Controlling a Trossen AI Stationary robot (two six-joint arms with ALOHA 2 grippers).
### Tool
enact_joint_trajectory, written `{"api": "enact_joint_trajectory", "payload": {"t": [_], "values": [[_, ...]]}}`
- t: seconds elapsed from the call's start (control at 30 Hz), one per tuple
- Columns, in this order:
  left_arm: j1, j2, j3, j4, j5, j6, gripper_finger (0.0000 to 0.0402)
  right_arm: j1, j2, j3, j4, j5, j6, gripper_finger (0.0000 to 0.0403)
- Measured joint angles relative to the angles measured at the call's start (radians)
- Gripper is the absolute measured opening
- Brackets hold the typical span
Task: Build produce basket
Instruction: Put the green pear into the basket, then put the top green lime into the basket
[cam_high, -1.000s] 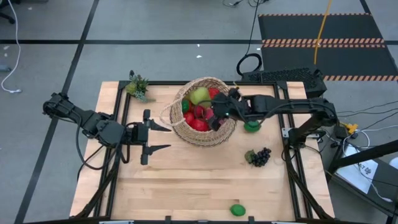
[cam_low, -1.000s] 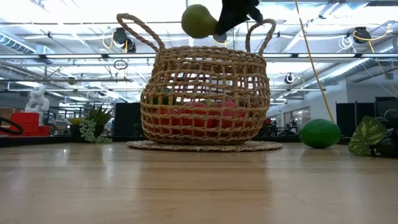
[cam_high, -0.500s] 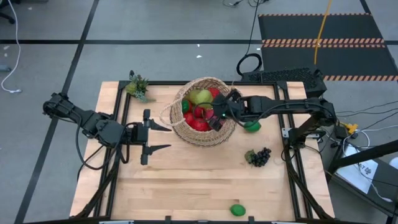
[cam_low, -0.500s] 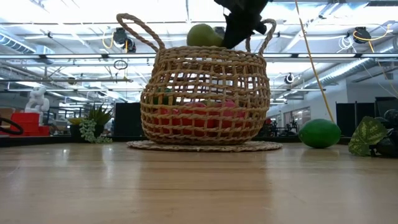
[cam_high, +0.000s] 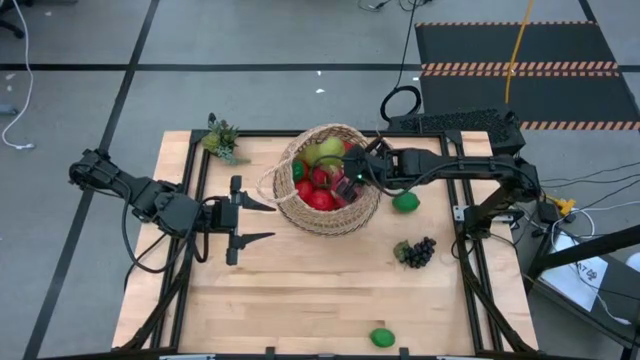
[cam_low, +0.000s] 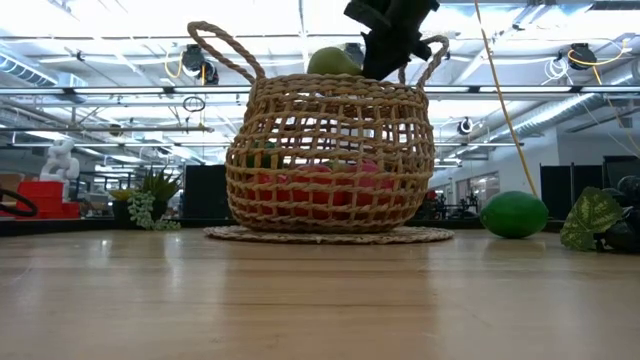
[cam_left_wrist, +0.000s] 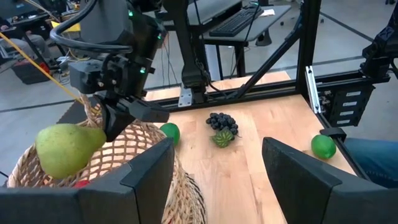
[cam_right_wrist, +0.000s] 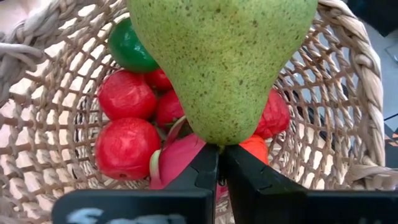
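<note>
Wooden counter (cam_high: 300, 300) fills your overhead view, with grey floor around it and a small green spiky plant (cam_high: 221, 139) at its far left corner. Your basket (cam_high: 328, 180) stands a little past the middle of the counter, already loaded with red fruit (cam_right_wrist: 127, 147), a green lime (cam_right_wrist: 129, 48) and something pink (cam_right_wrist: 179, 158).

Your right tool (cam_high: 345, 172) reaches in from the right and sits over the basket's opening, its fingers pressed together on the stem end of a green pear (cam_right_wrist: 221, 59). From table height the pear (cam_low: 334, 62) shows just above the rim; whether it touches the fruit beneath is hard to tell from any view.

Your left tool (cam_high: 258, 220) waits to the left of the basket, near but apart from it, fingers spread and holding nothing.

Outside the basket you have a lime (cam_high: 405, 202) just right of it, dark grapes (cam_high: 417, 251) nearer and further right, and another lime (cam_high: 381, 338) at the near edge.
</note>
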Motion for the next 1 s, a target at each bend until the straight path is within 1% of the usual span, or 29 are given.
{"api": "enact_joint_trajectory", "payload": {"t": [0.17, 0.27, 0.47, 0.67, 0.83, 1.0], "values": [[0.0, 0.0, 0.0, 0.0, 0.0, 0.004, 0.0243, -0.015, 0.0, 0.0, -0.003, -0.001, 0.0, 0.0014], [0.0, 0.0, 0.0, 0.0, 0.0, 0.007, 0.0243, -0.018, 0.0, 0.0, 0.005, 0.0, 0.0, 0.0024], [0.0, 0.0, 0.0, 0.006, 0.0, 0.023, 0.0243, -0.02, 0.0, 0.0, 0.044, 0.0, -0.013, 0.0082], [0.0, 0.0, 0.0, 0.012, 0.0, 0.024, 0.0243, -0.014, -0.004, -0.001, 0.135, 0.001, -0.079, 0.0137], [-0.001, 0.0, 0.0, 0.011, 0.0, 0.017, 0.0243, 0.043, -0.045, -0.001, 0.25, -0.002, -0.154, 0.0156], [-0.002, 0.0, 0.0, 0.012, 0.0, 0.01, 0.0243, 0.148, -0.104, -0.001, 0.271, 0.002, -0.192, 0.0157]]}}
